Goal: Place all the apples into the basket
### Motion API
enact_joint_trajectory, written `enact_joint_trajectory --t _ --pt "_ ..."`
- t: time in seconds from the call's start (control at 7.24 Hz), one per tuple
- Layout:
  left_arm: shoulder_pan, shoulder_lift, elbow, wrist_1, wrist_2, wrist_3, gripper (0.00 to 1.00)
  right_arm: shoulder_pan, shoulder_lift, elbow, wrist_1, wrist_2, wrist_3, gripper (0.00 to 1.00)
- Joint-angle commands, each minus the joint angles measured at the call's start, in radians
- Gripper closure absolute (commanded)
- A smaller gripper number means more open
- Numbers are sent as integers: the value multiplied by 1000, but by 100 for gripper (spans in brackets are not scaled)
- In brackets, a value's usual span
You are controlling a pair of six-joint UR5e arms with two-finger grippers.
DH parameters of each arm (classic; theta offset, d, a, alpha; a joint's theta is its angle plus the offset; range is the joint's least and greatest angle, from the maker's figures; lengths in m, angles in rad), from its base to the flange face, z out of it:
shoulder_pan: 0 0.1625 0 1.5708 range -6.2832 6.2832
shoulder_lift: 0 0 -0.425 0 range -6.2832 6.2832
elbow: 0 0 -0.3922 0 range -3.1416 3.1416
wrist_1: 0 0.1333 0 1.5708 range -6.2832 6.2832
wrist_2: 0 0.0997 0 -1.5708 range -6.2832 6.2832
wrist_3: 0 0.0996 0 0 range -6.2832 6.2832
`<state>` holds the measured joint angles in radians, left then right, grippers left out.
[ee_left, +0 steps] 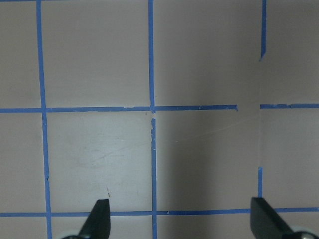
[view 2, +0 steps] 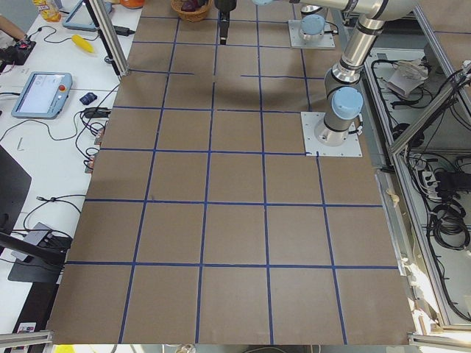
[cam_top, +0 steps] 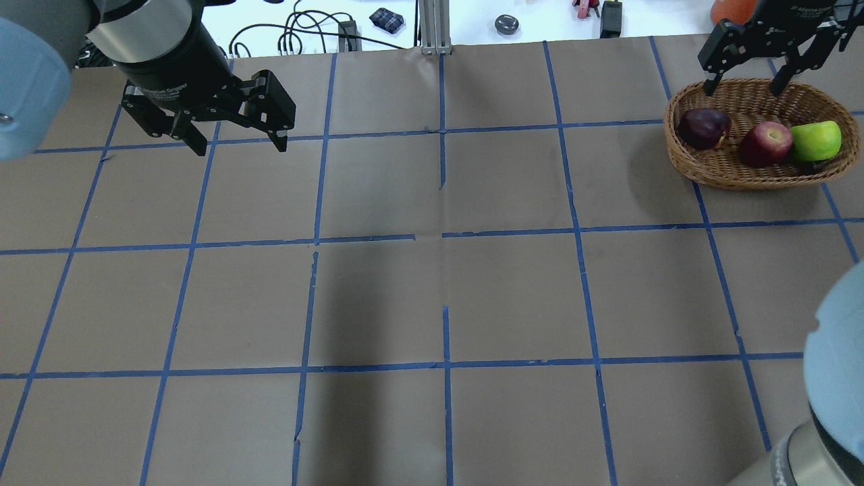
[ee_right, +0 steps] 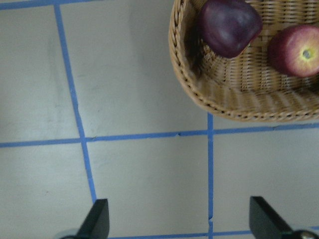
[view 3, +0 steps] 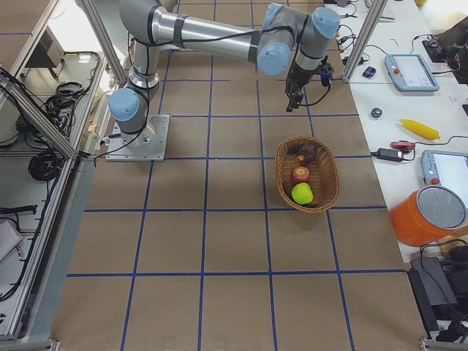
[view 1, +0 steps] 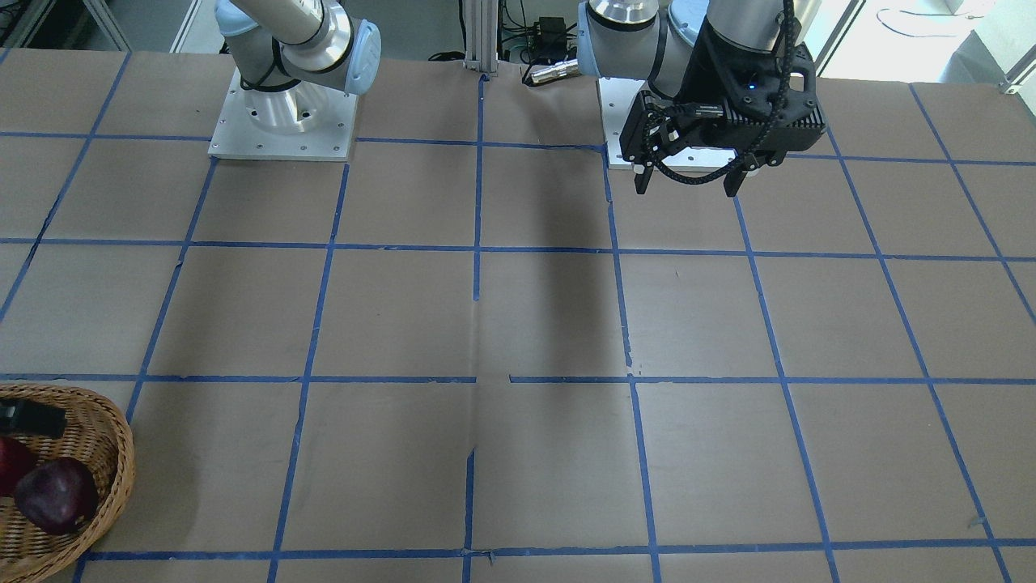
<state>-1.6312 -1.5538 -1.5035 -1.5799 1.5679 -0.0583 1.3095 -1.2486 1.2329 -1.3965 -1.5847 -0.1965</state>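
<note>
All 3 apples [cam_top: 765,144] are seen in the basket [cam_top: 742,181]. The right jaws, spread and empty, are held just beside it; the left jaws, also spread, well apart.

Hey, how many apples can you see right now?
3, all in the basket: purple apple at one end, red apple in the middle, green apple at the other end. None seems hidden.
</note>
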Motion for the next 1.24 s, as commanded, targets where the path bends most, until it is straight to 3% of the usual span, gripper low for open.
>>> enact_joint_trajectory --t 0.0,0.28,0.55,1.1 --pt "-1 0 0 0 0 0 0 63 -180 148 51 8 151 0" --pt "1 0 0 0 0 0 0 184 -323 285 3 -1 273 0" --pt "1 0 -1 0 1 0 0 275 -330 313 -39 -9 341 0" --pt "-1 0 0 0 1 0 0 260 -335 333 -39 -1 330 0"
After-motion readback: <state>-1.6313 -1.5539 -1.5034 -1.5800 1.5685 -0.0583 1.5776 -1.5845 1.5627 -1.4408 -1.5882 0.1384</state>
